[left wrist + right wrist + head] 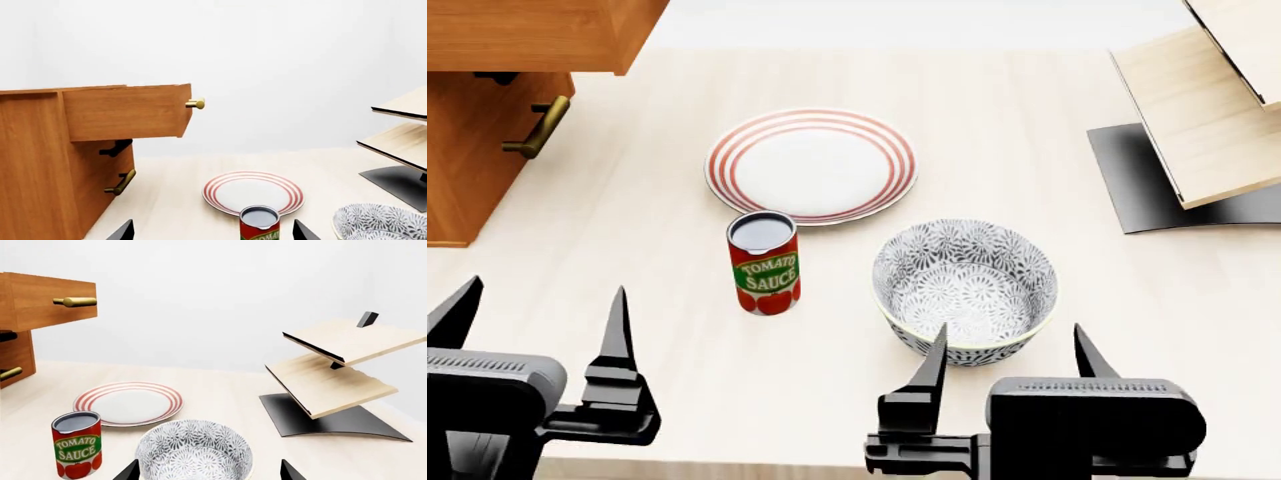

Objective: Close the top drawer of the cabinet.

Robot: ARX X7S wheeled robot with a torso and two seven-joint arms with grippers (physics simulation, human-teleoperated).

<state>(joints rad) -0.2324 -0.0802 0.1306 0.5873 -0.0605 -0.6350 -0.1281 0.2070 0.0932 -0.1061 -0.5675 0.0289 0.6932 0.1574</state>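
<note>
The orange-brown cabinet [37, 165] stands at the table's far left; it also shows in the head view [474, 150] and the right wrist view [15, 362]. Its top drawer [127, 112] is pulled out, its brass handle [195, 104] seen end-on. The drawer also shows in the head view [541, 35] and the right wrist view [50, 302]. My left gripper [537, 320] is open and empty near the table's front edge, well short of the cabinet. My right gripper [1010, 350] is open and empty just in front of the bowl.
A tomato sauce can [763, 262], a red-striped plate [811, 165] and a patterned bowl [965, 285] stand mid-table. A pale plywood rack on a dark base [1201, 120] stands at the right. A lower drawer handle [538, 128] sticks out below the top drawer.
</note>
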